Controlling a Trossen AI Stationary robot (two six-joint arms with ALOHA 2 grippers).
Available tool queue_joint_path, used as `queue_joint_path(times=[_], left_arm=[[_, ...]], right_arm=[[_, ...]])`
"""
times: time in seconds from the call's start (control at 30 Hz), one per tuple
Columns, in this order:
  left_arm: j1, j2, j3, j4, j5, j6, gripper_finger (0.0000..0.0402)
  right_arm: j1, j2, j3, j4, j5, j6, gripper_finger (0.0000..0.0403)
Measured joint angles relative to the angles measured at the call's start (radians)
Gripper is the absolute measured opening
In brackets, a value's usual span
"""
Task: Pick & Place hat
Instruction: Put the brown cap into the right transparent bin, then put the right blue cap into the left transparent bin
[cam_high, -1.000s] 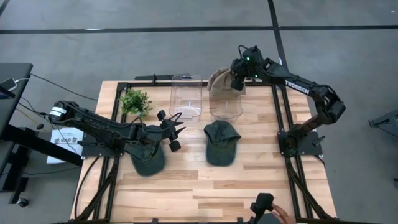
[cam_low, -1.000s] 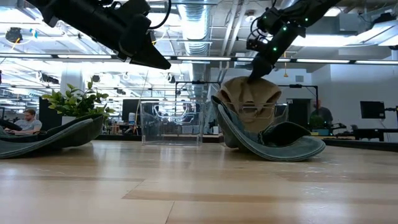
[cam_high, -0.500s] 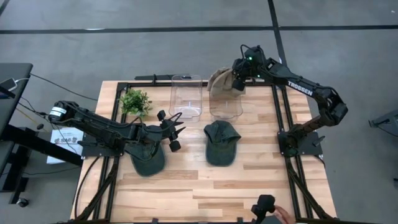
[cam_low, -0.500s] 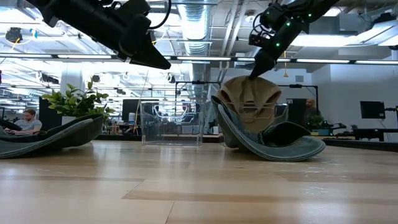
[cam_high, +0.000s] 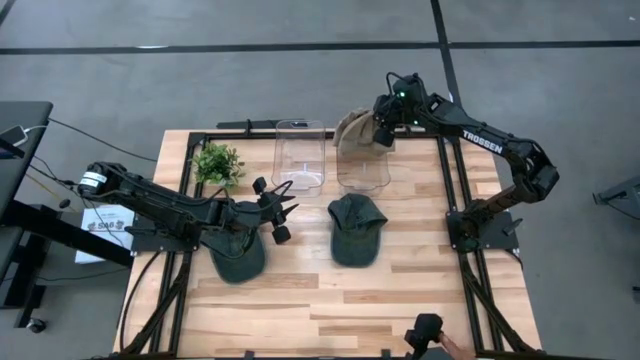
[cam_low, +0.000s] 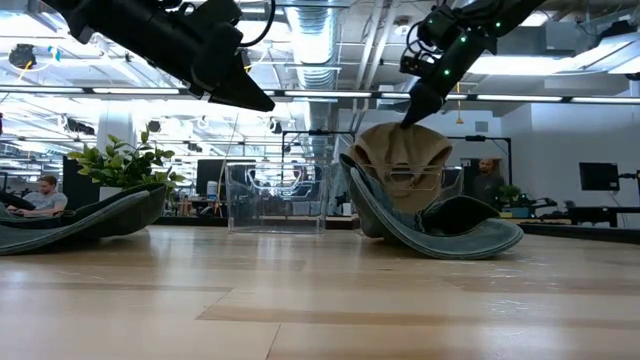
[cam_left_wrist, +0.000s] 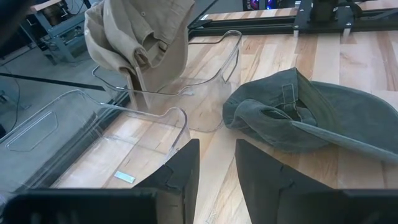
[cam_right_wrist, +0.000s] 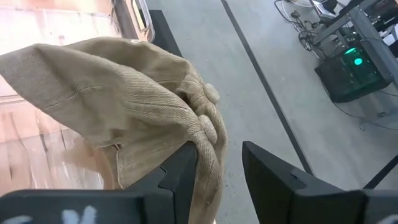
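Observation:
A tan hat (cam_high: 350, 128) rests in the right clear container (cam_high: 362, 170) at the table's far side. Its lower part dips inside the container (cam_left_wrist: 205, 93), and in the low view the hat (cam_low: 400, 160) peaks up at the fingertips. Two dark green hats lie on the table: one (cam_high: 355, 228) in the middle, and one (cam_high: 238, 255) on the left, partly under my left arm. My left gripper (cam_high: 276, 210) hovers open above the table, between the left green hat and the left clear container (cam_high: 299, 155). My right gripper is part open at the tan hat's crown (cam_right_wrist: 208, 134), next to the top button. The bunched cloth is not gripped between the two fingers (cam_right_wrist: 183, 165). They come from above, slanting down. The hat rests below them, lower part inside the container.
A small green plant (cam_high: 217, 163) stands near the table's far left corner. Black frame rails (cam_high: 450, 190) run along the table's sides. At the near edge, a person's hand holds a black device (cam_high: 425, 335). Bare wood lies between the hats and the near edge.
My right arm has shifted slightly, its wrist rising and tipping a little above the container. The tan hat rests where it was. The left arm has kept still.

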Motion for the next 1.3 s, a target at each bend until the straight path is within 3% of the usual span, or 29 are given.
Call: queue_joint_path(times=[0.4,0.6,0.83,1.0,1.13,1.2,1.3], left_arm=[[0.000,0.000,0.000,0.000,0.000,0.000,0.0102],[0.000,0.000,0.000,0.000,0.000,0.000,0.0102],[0.000,0.000,0.000,0.000,0.000,-0.010,0.0102],[0.000,0.000,0.000,0.008,0.041,-0.059,0.0102],[-0.018,0.016,0.000,0.008,0.149,-0.176,0.0102],[-0.048,0.045,0.000,0.012,0.185,-0.230,0.0102],[-0.111,0.113,0.000,0.013,0.184,-0.309,0.0100]], right_arm=[[0.000,-0.047,0.000,-0.001,0.001,0.010,0.0216],[0.000,-0.132,0.000,-0.039,0.001,0.067,0.0214],[0.044,-0.201,0.000,-0.257,-0.059,0.258,0.0193],[0.160,-0.211,-0.003,-0.394,-0.214,0.380,0.0170],[0.317,-0.232,-0.071,-0.443,-0.426,0.469,0.0155],[0.411,-0.248,-0.129,-0.434,-0.433,0.561,0.0151],[0.567,-0.269,-0.229,-0.369,-0.330,0.720,0.0147]])
